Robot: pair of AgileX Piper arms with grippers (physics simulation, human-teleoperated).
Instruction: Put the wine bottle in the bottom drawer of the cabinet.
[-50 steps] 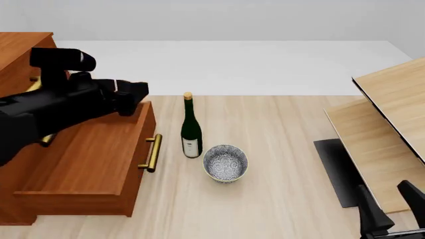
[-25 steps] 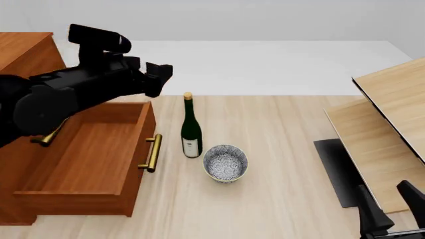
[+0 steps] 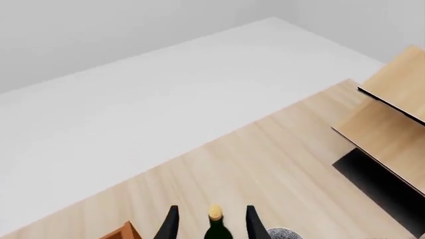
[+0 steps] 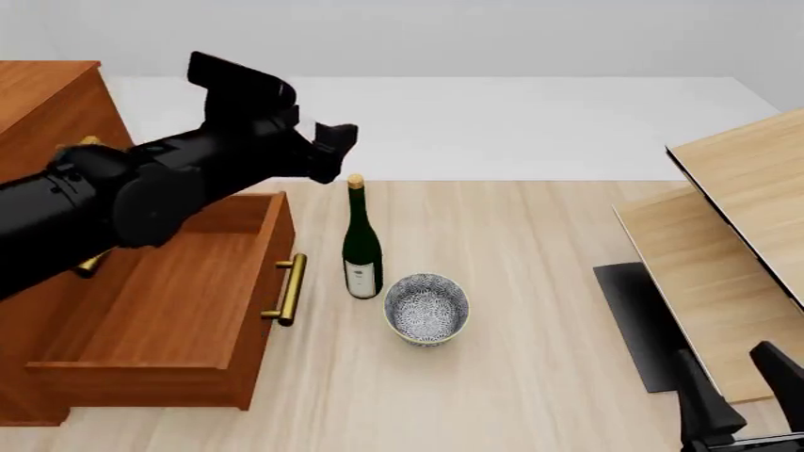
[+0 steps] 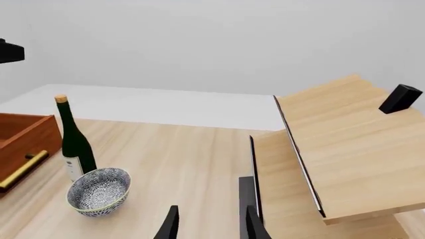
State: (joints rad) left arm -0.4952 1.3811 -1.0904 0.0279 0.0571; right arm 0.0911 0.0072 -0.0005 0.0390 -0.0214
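Observation:
The wine bottle (image 4: 361,247) stands upright on the table, dark green with a cork and a white label, just right of the cabinet (image 4: 38,104). The bottom drawer (image 4: 151,311) is pulled out, its inside bare, brass handle (image 4: 290,289) facing the bottle. My left gripper (image 4: 334,151) hovers open just left of the bottle's top. In the left wrist view the cork (image 3: 215,212) sits between the open fingers (image 3: 171,224). My right gripper (image 4: 744,397) stays open at the near right, holding nothing; its view shows the bottle (image 5: 74,142) far off.
A speckled bowl (image 4: 427,308) sits close to the bottle's right, also in the right wrist view as the bowl (image 5: 99,191). Tilted light-wood panels (image 4: 741,217) and a dark mat (image 4: 635,325) fill the right side. The table's far edge lies behind the bottle.
My left arm has swung up and to the right, from over the open drawer to beside the bottle's top. The bottle, bowl and right arm have not moved.

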